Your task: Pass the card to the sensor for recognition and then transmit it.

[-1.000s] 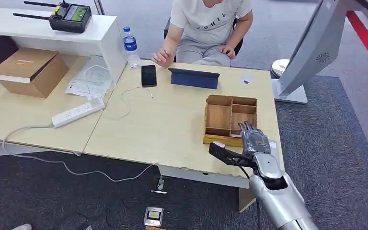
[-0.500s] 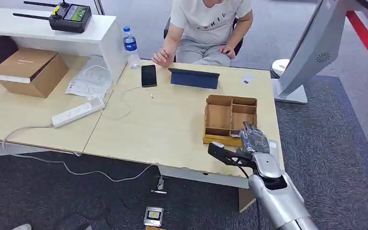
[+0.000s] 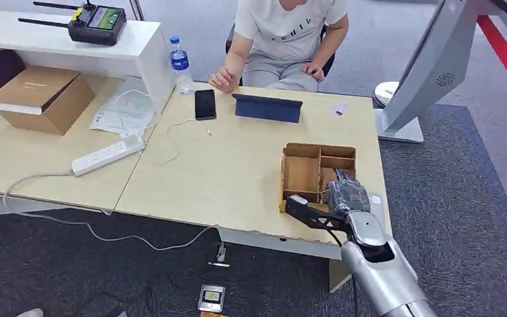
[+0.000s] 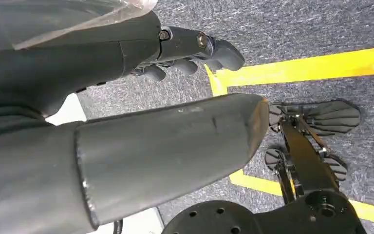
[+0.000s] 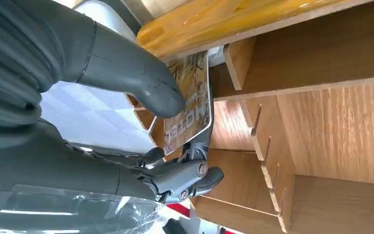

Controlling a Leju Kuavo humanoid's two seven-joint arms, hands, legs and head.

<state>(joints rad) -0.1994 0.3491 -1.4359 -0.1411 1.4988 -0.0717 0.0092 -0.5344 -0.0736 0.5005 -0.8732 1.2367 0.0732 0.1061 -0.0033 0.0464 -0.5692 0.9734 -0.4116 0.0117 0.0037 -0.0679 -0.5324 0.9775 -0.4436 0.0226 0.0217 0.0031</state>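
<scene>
In the wooden organizer (image 5: 321, 122), right hand (image 5: 126, 97) pinching card (image 5: 190, 102)

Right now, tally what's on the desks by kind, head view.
Phone: 1
Tablet: 1
Water bottle: 1
Power strip: 1
Cardboard box: 1
Wooden organizer: 1
Remote controller: 1
Card, pinched by the right robot hand: 1
Total: 8

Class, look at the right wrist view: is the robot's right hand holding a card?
Yes, its thumb and fingers pinch a printed card.
</scene>
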